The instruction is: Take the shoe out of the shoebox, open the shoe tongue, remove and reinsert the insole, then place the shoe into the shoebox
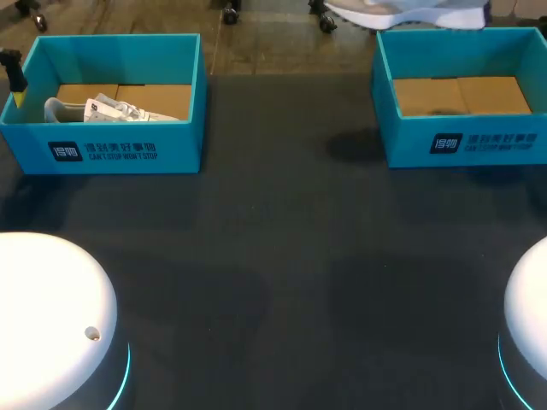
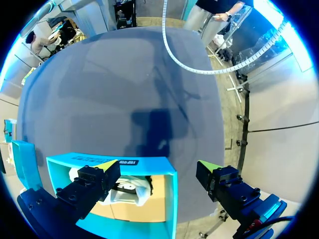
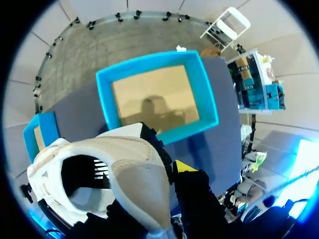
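Note:
A white shoe (image 3: 114, 174) hangs high over the empty right shoebox (image 3: 157, 97), with my right gripper (image 3: 169, 172) shut on its heel collar; one yellow tip shows beside the shoe and the other is hidden behind it. In the head view only this shoe's pale sole (image 1: 410, 13) shows at the far edge, above the right shoebox (image 1: 461, 98). A second white shoe (image 1: 111, 109) lies in the left shoebox (image 1: 111, 149). My left gripper (image 2: 158, 167) hovers open over that box's end, with the shoe (image 2: 132, 191) under its fingers; it also shows at the left edge (image 1: 15, 85).
Both teal boxes have brown cardboard floors and stand at the table's far side. Dark table top (image 1: 282, 248) stretches between and in front of them. The white arm bases (image 1: 51, 316) fill the near corners.

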Motion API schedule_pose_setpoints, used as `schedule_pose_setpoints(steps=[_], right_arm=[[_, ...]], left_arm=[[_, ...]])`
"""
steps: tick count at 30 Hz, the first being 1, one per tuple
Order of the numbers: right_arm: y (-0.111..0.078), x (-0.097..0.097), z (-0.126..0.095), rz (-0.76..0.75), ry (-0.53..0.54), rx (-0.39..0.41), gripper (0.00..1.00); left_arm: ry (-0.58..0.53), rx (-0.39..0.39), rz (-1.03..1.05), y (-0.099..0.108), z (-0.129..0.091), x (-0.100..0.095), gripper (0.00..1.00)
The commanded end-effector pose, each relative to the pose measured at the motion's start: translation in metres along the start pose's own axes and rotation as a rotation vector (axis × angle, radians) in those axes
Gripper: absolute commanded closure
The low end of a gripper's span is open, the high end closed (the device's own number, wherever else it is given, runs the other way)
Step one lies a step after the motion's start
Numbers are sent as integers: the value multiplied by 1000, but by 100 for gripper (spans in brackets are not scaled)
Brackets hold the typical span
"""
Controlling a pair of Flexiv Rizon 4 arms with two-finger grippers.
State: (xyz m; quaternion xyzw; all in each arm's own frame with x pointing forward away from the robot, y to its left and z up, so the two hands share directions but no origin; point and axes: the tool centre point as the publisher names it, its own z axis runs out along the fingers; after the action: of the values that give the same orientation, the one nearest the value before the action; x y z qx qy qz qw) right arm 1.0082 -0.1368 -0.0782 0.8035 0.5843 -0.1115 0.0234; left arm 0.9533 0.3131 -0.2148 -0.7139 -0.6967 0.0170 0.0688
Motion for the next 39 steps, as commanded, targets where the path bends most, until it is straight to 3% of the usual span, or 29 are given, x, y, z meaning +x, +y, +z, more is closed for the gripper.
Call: schedule_pose_setpoints(steps=[1, 4, 20, 32, 35, 39], right_arm=[[-85, 14, 3, 10, -21, -390, 100], [-109, 27, 8, -11, 34, -463, 100], [-109, 27, 8, -11, 34, -463, 100], [-192, 43, 44, 25, -55, -444, 100], [-215, 52, 57, 52, 3, -452, 100], [-230, 65, 77, 17, 41, -398, 100]], left_arm=[[2, -1, 1, 0, 0, 0, 0], [2, -1, 1, 0, 0, 0, 0], [2, -1, 1, 0, 0, 0, 0], [2, -1, 1, 0, 0, 0, 0], [2, -1, 1, 0, 0, 0, 0], [2, -1, 1, 0, 0, 0, 0]])
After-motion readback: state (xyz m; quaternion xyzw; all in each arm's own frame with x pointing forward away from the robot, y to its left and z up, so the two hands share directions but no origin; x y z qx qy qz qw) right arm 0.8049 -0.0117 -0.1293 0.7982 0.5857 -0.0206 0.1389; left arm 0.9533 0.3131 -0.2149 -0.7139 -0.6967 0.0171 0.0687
